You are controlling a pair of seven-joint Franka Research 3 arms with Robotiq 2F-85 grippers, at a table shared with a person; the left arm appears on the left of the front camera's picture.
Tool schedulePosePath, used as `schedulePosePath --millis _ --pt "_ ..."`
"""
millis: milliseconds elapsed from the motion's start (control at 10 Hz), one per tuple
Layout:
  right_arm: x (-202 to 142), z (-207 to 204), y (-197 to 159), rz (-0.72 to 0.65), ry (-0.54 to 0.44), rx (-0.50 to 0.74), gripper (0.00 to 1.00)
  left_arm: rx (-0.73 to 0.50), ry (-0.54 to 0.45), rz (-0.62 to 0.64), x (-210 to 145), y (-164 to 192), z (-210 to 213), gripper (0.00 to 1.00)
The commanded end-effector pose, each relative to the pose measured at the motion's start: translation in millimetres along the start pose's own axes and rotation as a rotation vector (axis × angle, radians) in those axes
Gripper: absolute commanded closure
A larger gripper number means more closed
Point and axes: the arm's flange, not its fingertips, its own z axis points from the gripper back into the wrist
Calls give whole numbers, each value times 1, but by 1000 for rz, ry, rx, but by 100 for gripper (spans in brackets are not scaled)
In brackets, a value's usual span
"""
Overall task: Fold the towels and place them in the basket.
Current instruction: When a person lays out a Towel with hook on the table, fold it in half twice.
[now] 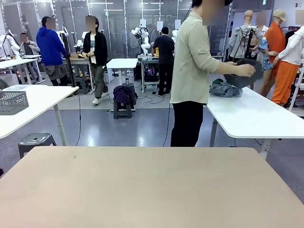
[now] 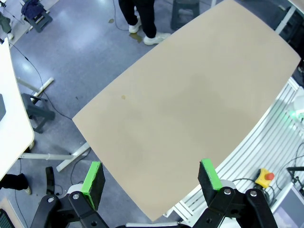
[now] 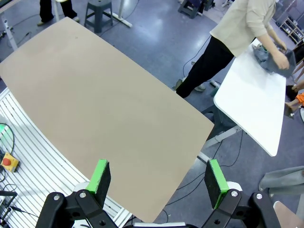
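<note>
Two wide-open, empty pincers: left pincer [image 2: 150,167], right pincer [image 3: 158,166], above beige rectangular surface [image 1: 152,190]. Person [image 1: 192,61] stands beyond it.

Basket [image 1: 13,103] half beyond left edge

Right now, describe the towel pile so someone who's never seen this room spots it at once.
Past the beige table, the person in the pale shirt faces a white table on the right. The towels lie at that table's left end, right before the person: a crumpled grey-blue heap. It is soft and rumpled, unlike the dark stiff object the person holds just above it.
</note>
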Motion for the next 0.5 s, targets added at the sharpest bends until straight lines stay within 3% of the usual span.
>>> schedulePosePath --millis 0,400 --pt "0 0 0 -2 -4 2 0 1 -1 -1 0 0 0 0" --pt "0 0 0 -2 -4 2 0 1 -1 -1 0 0 0 0"
